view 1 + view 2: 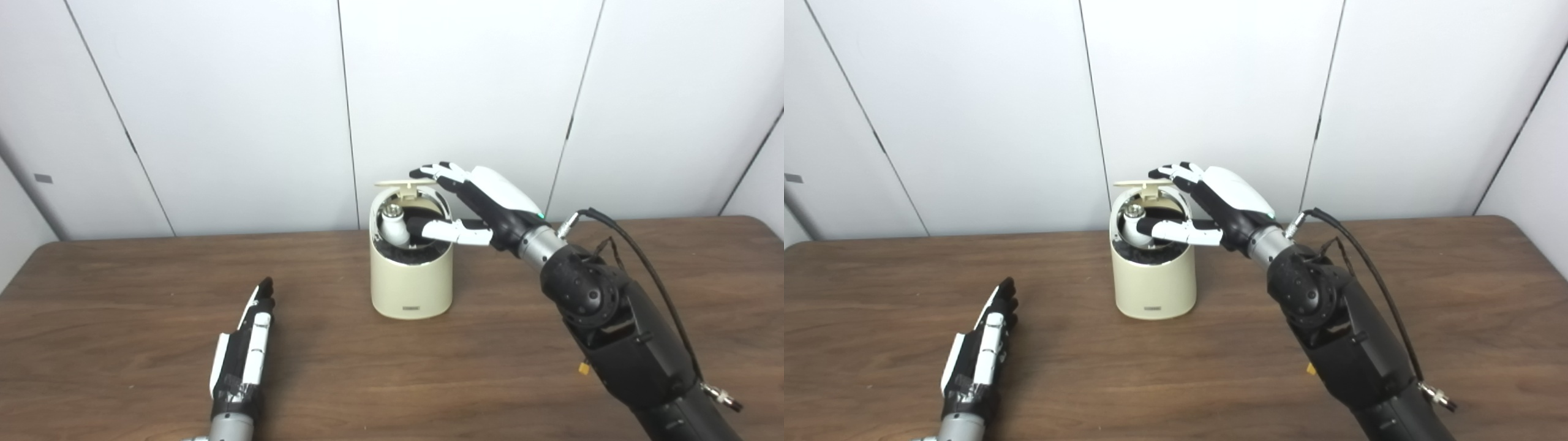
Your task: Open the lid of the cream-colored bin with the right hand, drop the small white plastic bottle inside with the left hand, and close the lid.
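Note:
The cream-colored bin (pixel 411 282) stands in the middle of the brown table (pixel 122 294). Its lid (pixel 405 182) is raised and lies nearly level above the opening. Inside the opening rests the small white plastic bottle (pixel 393 228), silver cap up, leaning left. My right hand (pixel 474 205) is at the bin's upper right: its fingers (pixel 438 170) touch the lid's right edge from above, and its thumb (pixel 450 231) reaches across the rim. My left hand (pixel 245 349) lies low over the table, front left of the bin, fingers straight, holding nothing.
White wall panels stand close behind the table's far edge. The right forearm (pixel 612 331), with a black cable looping off it, crosses the table's right half. Bare wood (pixel 380 380) lies in front of the bin.

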